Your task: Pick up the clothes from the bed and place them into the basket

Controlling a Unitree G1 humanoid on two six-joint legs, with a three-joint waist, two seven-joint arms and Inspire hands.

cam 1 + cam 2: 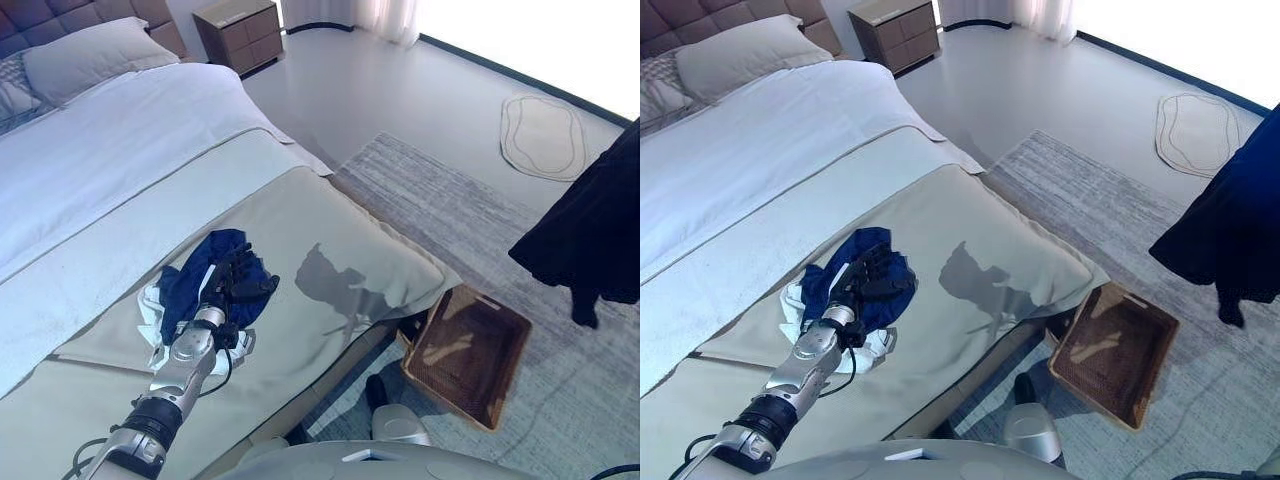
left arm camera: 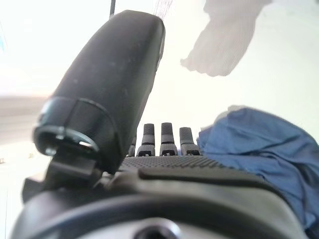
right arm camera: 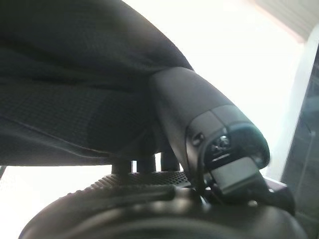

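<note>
A blue garment [image 1: 192, 278] lies bunched on a white one [image 1: 149, 312] on the beige bedspread [image 1: 330, 230] near the foot of the bed. My left hand [image 1: 238, 280] hovers above the blue garment with its fingers straight and open; the blue cloth [image 2: 264, 144] shows beside the fingers in the left wrist view. A black garment [image 1: 595, 230] hangs in the air at the right, above the carpet. In the right wrist view my right hand [image 3: 199, 114] has its thumb and fingers closed into that black cloth [image 3: 75, 74]. The brown woven basket [image 1: 503, 308] stands empty on the floor beside the bed.
Pillows [image 1: 85, 55] and a padded headboard lie at the far end of the bed. A wooden nightstand [image 1: 240, 32] stands beyond it. A grey carpet [image 1: 470, 210] covers the floor by the bed, with a small oval mat [image 1: 542, 135] farther off.
</note>
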